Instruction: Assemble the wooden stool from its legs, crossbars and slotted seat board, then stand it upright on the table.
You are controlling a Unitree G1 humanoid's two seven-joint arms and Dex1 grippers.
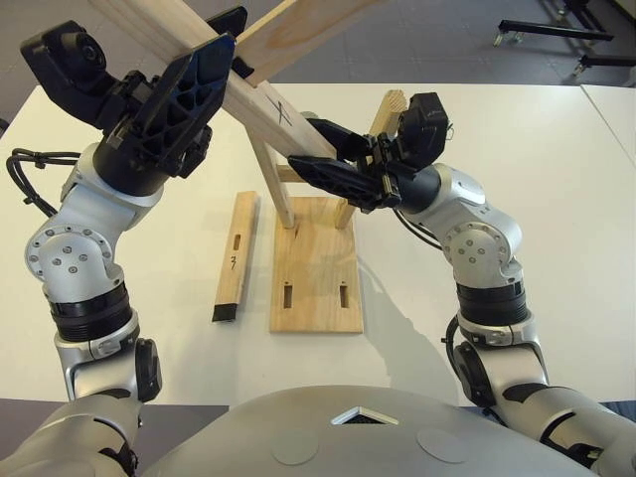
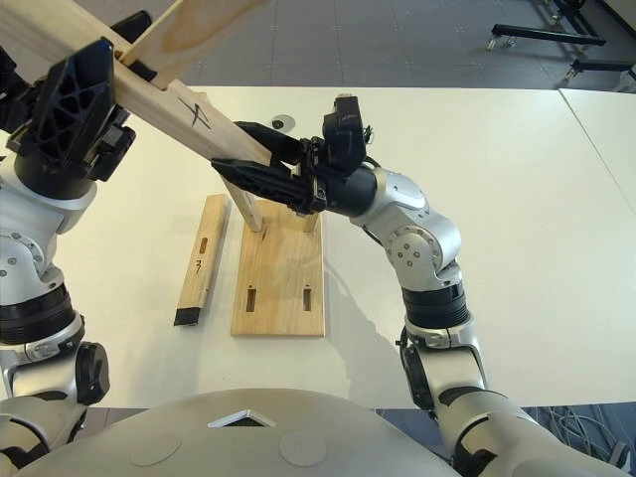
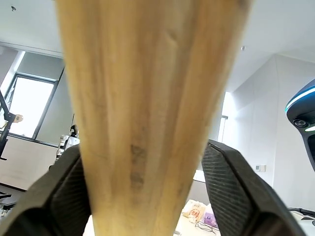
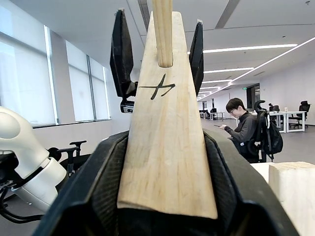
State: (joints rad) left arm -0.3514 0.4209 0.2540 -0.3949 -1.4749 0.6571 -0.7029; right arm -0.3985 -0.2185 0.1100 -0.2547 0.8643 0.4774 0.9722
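Observation:
A long wooden leg (image 1: 263,107) with a pen mark slants above the table, and both grippers hold it. My left gripper (image 1: 212,52) is shut on its raised end at the upper left, the wood (image 3: 147,123) squeezed between the pads (image 3: 64,196). Shut on the lower end (image 4: 165,147), my right gripper (image 1: 324,159) hangs well above the seat board. A crossbar (image 1: 298,25) sticks out of this leg near the left gripper. The slotted seat board (image 1: 316,268) lies flat, with two legs (image 1: 276,191) (image 1: 388,111) standing at its far end. Another leg (image 1: 237,253) lies left of the board.
The white table (image 1: 517,179) has free room to the right and in front of the board. A round grommet (image 2: 283,122) is set in the table at the far side. A second table (image 1: 616,109) adjoins at the right, and black frames (image 1: 552,32) stand on the floor behind.

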